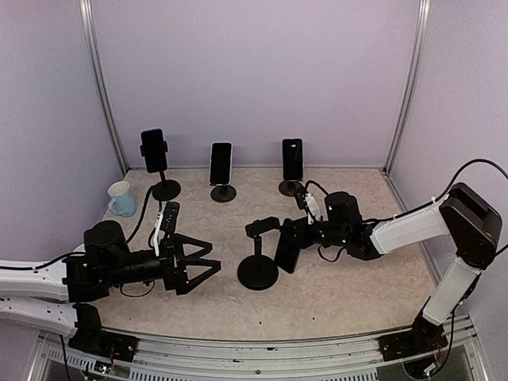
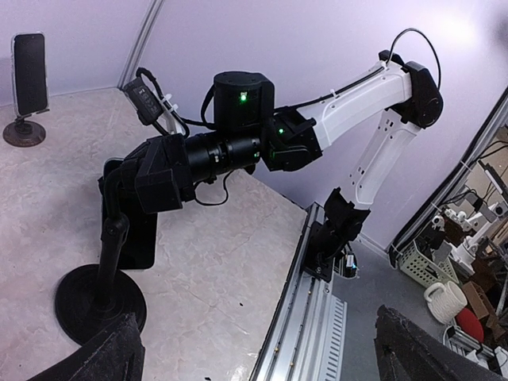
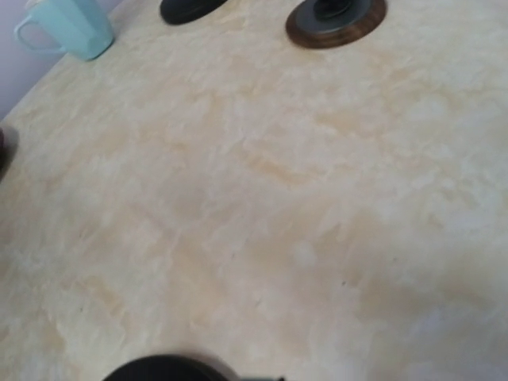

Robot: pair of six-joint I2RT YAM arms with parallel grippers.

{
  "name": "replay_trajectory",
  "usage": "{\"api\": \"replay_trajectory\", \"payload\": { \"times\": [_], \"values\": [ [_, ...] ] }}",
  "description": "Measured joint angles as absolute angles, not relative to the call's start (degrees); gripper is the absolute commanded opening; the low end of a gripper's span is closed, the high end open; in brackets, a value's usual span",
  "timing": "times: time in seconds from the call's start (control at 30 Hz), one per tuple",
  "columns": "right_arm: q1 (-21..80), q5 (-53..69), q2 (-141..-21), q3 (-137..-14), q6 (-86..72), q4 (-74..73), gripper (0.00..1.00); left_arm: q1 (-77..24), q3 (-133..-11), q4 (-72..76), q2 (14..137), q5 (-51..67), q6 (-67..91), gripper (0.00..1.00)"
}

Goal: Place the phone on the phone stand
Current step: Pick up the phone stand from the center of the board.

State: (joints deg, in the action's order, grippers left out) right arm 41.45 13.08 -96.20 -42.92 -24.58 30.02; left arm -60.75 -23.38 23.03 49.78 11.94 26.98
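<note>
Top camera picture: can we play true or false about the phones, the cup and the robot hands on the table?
1. A parked phone sits on the middle back stand. True.
2. The mug is red. False: it is pale blue.
3. The right gripper is shut on the black phone. True.
4. The left gripper is shut too. False: its jaws are wide open and hold nothing.
5. The black phone already sits on the front stand. False: that stand's cradle is empty, and the phone is held beside it.
</note>
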Motion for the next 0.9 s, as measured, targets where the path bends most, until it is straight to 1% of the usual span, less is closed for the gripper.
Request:
{"api": "replay_trajectory", "payload": {
  "times": [0.3,0.47,0.63,0.8,0.83,0.9],
  "values": [
    [42.61,18.37,-96.23,-41.58,-23.77,32.05,0.00,-60.75,-23.44,22.98,51.35,11.94,26.48,0.99],
    [43.27,18.15,-94.50,-40.16,-23.90,30.87,0.00,-60.75,-24.93,21.04,53.15,11.64,25.41,0.99],
    [43.35,15.90,-87.20,-37.78,-23.79,25.54,0.00,-59.64,-28.01,18.61,54.28,12.05,24.10,0.99],
    [42.94,13.43,-77.71,-37.78,-22.68,18.79,0.00,-54.72,-29.93,17.39,55.02,15.25,23.99,0.99],
    [42.68,12.29,-73.78,-37.98,-21.91,16.10,0.00,-52.34,-30.55,17.10,55.59,16.82,24.08,0.99],
    [42.48,11.70,-71.99,-38.79,-21.47,13.37,0.00,-51.35,-30.85,17.04,56.38,18.55,24.12,0.98]
  ]
}}
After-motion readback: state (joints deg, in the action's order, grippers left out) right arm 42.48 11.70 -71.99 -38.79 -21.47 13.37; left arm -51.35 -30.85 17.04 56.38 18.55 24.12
